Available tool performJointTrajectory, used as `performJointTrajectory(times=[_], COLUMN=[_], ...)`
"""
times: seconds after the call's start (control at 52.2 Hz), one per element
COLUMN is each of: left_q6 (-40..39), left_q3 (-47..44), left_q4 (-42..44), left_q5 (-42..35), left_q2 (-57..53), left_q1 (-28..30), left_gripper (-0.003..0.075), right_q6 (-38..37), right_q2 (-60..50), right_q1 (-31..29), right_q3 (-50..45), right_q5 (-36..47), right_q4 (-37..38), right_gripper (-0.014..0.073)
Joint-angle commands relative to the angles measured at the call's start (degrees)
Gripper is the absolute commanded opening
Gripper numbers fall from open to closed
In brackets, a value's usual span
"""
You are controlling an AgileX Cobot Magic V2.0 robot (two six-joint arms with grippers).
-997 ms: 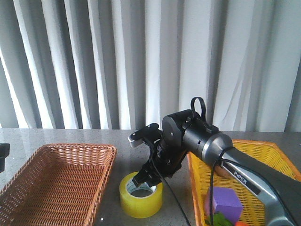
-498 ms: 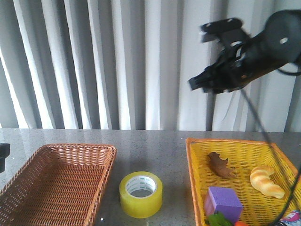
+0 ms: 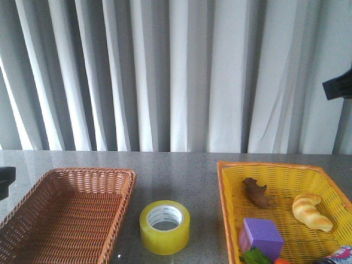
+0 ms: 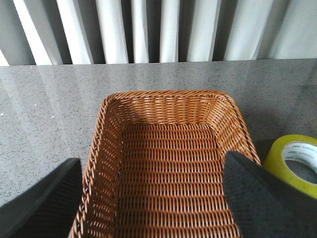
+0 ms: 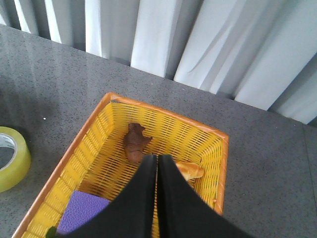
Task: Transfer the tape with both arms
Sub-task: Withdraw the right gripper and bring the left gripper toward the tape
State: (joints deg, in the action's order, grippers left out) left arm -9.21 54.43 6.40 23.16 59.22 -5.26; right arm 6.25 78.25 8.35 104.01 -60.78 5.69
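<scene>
The yellow tape roll (image 3: pixel 165 226) stands flat on the grey table between the two baskets. It also shows in the left wrist view (image 4: pixel 293 163) and the right wrist view (image 5: pixel 12 158). My left gripper (image 4: pixel 153 198) is open and empty, above the brown wicker basket (image 4: pixel 166 99). My right gripper (image 5: pixel 157 161) is shut and empty, high above the yellow basket (image 5: pixel 220 163). In the front view only a black part of the right arm (image 3: pixel 338 88) shows at the right edge, and a bit of the left arm (image 3: pixel 5 179) at the left edge.
The brown wicker basket (image 3: pixel 33 192) is empty at the left. The yellow basket (image 3: pixel 225 187) at the right holds a brown toy (image 3: pixel 257 193), a pale croissant toy (image 3: pixel 311 212), a purple block (image 3: pixel 263 234) and a green item (image 3: pixel 254 257). Curtains hang behind the table.
My right arm has let go of the tape, lifted off it and swung up and right, almost out of the front view. The tape stays on the table.
</scene>
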Motion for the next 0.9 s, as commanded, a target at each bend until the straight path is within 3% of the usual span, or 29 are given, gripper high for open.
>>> performJointTrajectory(times=[0.0,0.134,0.422,0.575,0.882], left_q6=[0.2,2.5,3.6,5.6,5.9], left_q3=[1.9,1.9,5.7,16.0,40.6], left_q4=[-1.0,-1.0,-1.1,-1.1,-1.1], left_q5=[-4.5,-5.1,-5.7,-1.6,15.9], left_q2=[-0.9,-0.9,-0.6,3.2,22.9], left_q1=[-1.2,-3.7,-10.4,-13.5,-20.6], left_gripper=[0.0542,0.0516,0.0502,0.0502,0.0502], right_q6=[-2.2,-4.5,-7.1,-7.7,-7.7], right_q2=[-6.8,-14.9,-20.9,-21.0,-21.0], right_q1=[-0.4,-0.4,-0.4,-0.4,-0.4], right_q3=[-6.3,-18.5,-28.3,-29.6,-29.6], right_q5=[11.4,21.9,22.8,19.9,19.0], right_q4=[2.4,3.6,11.8,14.8,14.7], right_gripper=[-0.0006,-0.0005,-0.0005,-0.0005,-0.0005])
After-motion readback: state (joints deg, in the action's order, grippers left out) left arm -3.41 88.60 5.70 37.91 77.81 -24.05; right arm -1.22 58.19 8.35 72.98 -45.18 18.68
